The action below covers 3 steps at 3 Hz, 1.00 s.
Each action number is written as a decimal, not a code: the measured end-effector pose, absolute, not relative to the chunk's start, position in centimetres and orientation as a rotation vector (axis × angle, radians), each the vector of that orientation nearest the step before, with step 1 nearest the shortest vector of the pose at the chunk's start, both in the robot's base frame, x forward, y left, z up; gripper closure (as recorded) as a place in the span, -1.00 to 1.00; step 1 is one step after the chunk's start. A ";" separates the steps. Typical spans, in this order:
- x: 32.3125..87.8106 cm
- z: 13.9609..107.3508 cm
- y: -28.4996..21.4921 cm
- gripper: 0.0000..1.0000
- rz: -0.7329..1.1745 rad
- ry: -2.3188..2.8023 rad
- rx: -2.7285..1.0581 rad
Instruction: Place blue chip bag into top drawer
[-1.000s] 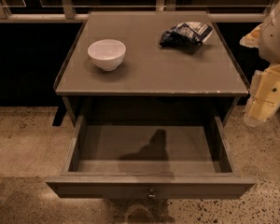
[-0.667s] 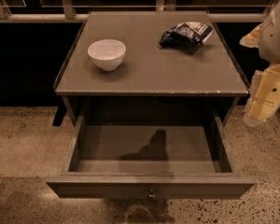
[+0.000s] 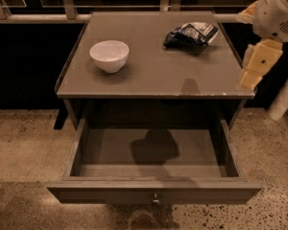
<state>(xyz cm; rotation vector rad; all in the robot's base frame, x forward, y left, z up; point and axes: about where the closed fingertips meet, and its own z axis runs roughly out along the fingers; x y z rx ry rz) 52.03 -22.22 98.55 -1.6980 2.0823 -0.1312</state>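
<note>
Your gripper [image 3: 256, 68] is now hanging closer in at the worktop's [image 3: 149, 71] right edge than a second ago, its grip wide open, while the blue chip bag [image 3: 189, 34] is still lying near the far right corner and the top drawer [image 3: 153, 190] is standing open.

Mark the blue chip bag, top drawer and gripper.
blue chip bag [image 3: 189, 34]: camera view, middle of the foil.
top drawer [image 3: 110, 191]: camera view, front panel.
gripper [image 3: 251, 76]: camera view, lower end, right of the table [image 3: 158, 75].
</note>
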 end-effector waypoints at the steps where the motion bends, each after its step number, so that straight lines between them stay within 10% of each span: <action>1: 58.2 99.5 -21.9 -1.00 -0.152 1.993 -1.677; 3: 59.5 98.6 -22.6 -1.00 -0.165 2.005 -1.611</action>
